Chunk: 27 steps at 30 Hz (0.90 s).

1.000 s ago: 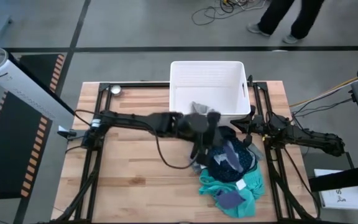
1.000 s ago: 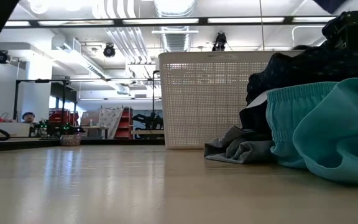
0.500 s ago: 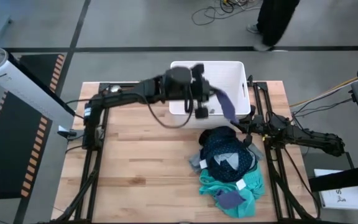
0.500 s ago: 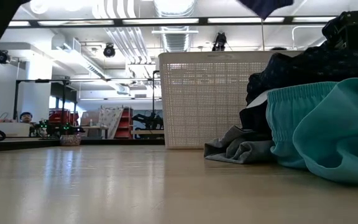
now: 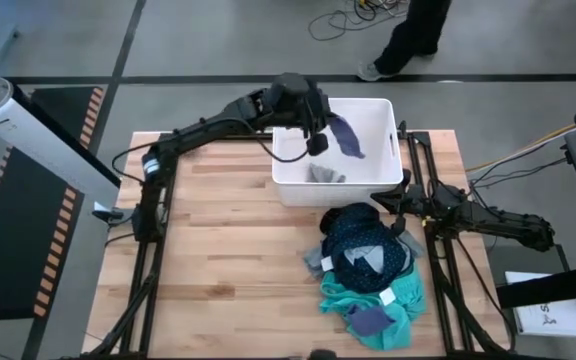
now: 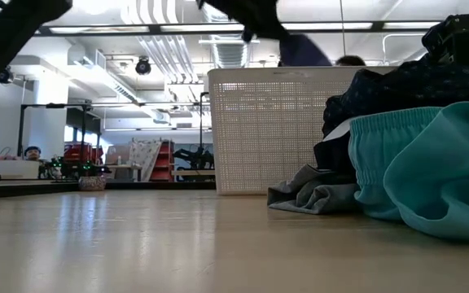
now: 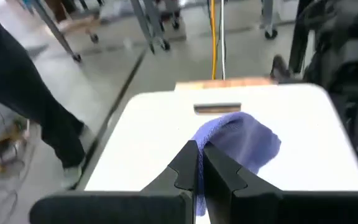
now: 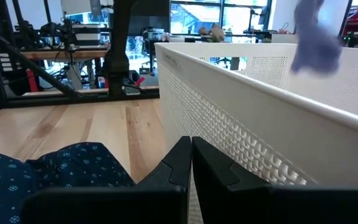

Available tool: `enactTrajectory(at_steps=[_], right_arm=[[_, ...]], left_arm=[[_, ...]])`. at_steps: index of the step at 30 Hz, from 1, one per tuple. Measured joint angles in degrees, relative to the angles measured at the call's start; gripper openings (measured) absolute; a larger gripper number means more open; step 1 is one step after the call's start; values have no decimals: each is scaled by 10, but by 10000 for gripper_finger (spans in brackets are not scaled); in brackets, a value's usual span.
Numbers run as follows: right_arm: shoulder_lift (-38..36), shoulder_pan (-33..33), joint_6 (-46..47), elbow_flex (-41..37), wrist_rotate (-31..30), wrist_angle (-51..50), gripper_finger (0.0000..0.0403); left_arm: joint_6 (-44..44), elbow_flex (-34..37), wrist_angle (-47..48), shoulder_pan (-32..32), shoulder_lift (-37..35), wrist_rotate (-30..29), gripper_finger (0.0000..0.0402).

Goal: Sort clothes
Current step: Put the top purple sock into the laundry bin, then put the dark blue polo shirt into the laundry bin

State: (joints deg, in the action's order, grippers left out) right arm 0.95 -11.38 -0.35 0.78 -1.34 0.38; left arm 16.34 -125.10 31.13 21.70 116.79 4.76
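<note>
My left gripper [image 5: 315, 128] is above the white basket [image 5: 386, 112], shut on a small purple-blue garment [image 5: 346, 136] that hangs over the basket's inside. The garment also shows in the left wrist view [image 7: 238, 140] and the low view [image 6: 304, 54]. A grey garment [image 5: 325, 175] lies in the basket. A pile lies on the table near the basket: a navy patterned garment [image 5: 368, 245] on top, a teal one [image 5: 383, 300], a grey one [image 5: 315, 262] and a small purple piece [image 5: 368, 320]. My right gripper [image 5: 392, 207] is shut and empty beside the basket's near right corner. My left gripper pinches the purple-blue garment between its two fingers at one end [image 7: 211, 144] of the cloth. The rest trails away from the fingers, slack. The garment is lifted clear, above the basket's floor.
The basket's perforated wall [image 8: 241, 118] stands right in front of my right gripper, with the navy garment [image 8: 42, 174] beside it. The left half of the wooden table [image 5: 218, 260] is bare. A person's legs [image 5: 408, 35] pass on the floor beyond the far edge.
My left gripper has moved away from over the pile and swung toward the table's far edge, ending over the basket. It has carried the purple-blue garment, which is lifted clear of the pile and now hangs over the basket. The pile has stayed in place.
</note>
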Motion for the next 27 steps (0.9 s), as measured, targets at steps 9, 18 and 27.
enactTrajectory(at_steps=[9, 18, 27], right_arm=[[0, 0, 5, 0, 0, 0, 0], [0, 0, 21, 0, 16, 0, 0], [0, 2, 28, 0, 18, 2, 0]], left_arm=[[21, 1, 41, 9, 45, 7, 38], [45, 1, 52, -3, 20, 62, 155], [99, 4, 76, -45, -8, 52, 70]])
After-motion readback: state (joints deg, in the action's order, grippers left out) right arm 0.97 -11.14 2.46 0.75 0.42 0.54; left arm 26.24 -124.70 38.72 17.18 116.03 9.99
